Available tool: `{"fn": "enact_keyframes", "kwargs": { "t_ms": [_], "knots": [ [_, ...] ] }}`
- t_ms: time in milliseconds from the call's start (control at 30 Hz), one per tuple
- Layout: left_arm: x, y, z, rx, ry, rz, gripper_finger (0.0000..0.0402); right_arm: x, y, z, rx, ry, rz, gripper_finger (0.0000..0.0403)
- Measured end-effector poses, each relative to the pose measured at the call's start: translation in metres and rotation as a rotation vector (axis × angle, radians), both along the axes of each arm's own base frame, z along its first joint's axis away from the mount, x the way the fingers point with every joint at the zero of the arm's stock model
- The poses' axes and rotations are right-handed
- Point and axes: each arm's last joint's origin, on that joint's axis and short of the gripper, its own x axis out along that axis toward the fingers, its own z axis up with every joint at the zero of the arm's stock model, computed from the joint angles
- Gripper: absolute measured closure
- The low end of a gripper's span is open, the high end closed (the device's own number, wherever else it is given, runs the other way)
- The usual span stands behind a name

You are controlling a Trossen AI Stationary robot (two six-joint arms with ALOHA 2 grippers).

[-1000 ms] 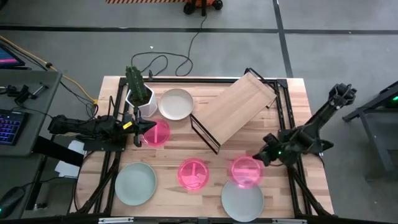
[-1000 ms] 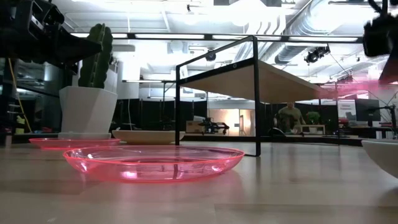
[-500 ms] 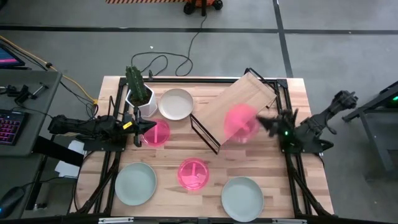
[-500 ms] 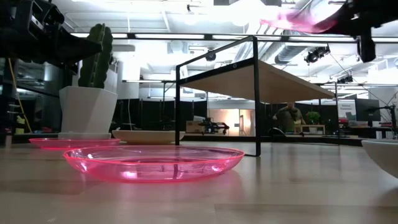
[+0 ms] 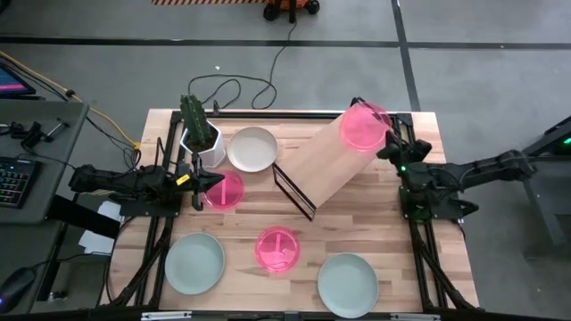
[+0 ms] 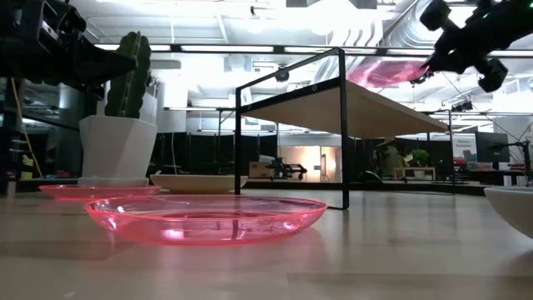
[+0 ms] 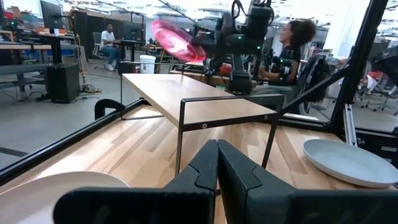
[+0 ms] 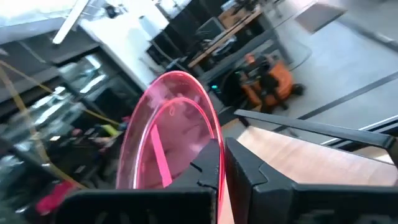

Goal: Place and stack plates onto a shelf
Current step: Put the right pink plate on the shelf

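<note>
My right gripper [image 5: 384, 143] is shut on a translucent pink plate [image 5: 363, 127] above the far right end of the shelf [image 5: 332, 159], a light board on a black frame. Four more plates lie on the table: pink [image 5: 277, 248], pink [image 5: 225, 191], cream-white [image 5: 252, 149] and grey-green [image 5: 194, 262]. Another grey-green plate [image 5: 348, 283] lies at the near right. My left gripper [image 5: 200, 183] waits shut and level by the left pink plate's edge. My right gripper pinches the pink plate's rim [image 8: 213, 163] between its two fingers, on the side nearest the arm. The fingers come in about level from the table's right side. The plate [image 6: 385, 73] is lifted clear above the shelf board and tilted.
A white pot with a green cactus [image 5: 201, 134] stands at the far left beside the cream-white plate. The shelf sits askew across the table's far middle. People sit at desks in the room beyond [image 7: 292, 40].
My right gripper has carried the pink plate from the table's near right, beside the grey-green plate, up and toward the far edge, to over the shelf's far right end. Its wrist has turned and the plate is now tilted. The grip stayed shut.
</note>
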Motion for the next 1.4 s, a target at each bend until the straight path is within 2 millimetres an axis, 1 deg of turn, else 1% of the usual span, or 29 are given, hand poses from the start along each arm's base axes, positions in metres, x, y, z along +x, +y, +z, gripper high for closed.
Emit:
{"fn": "enact_keyframes", "kwargs": {
  "t_ms": [233,367,500,667,900,1033,1400],
  "knots": [
    [0.0,0.0,0.0,0.0,-0.001,0.0,0.0401,0.017,-0.018,-0.016,0.04,0.097,-0.042,0.0403],
    [0.0,0.0,0.0,0.0,0.0,0.0,0.0401,0.019,-0.028,-0.019,0.05,0.133,-0.091,0.0403],
    [0.0,0.0,0.0,0.0,-0.001,0.0,0.0401,0.018,-0.033,-0.02,0.055,0.156,-0.108,0.0403],
    [0.0,0.0,0.0,0.0,0.0,0.001,0.0401,0.018,-0.035,-0.021,0.074,0.168,-0.083,0.0403],
    [0.0,0.0,0.0,0.0,0.0,0.0,0.0401,0.016,-0.035,-0.029,0.105,0.254,-0.04,0.0403],
    [0.0,0.0,0.0,0.0,-0.001,0.0,0.0401,0.016,-0.035,-0.03,0.114,0.267,-0.021,0.0403],
    [0.0,0.0,0.0,0.0,-0.001,0.0,0.0401,0.014,-0.034,-0.033,0.121,0.319,-0.022,0.0403]
  ]
}}
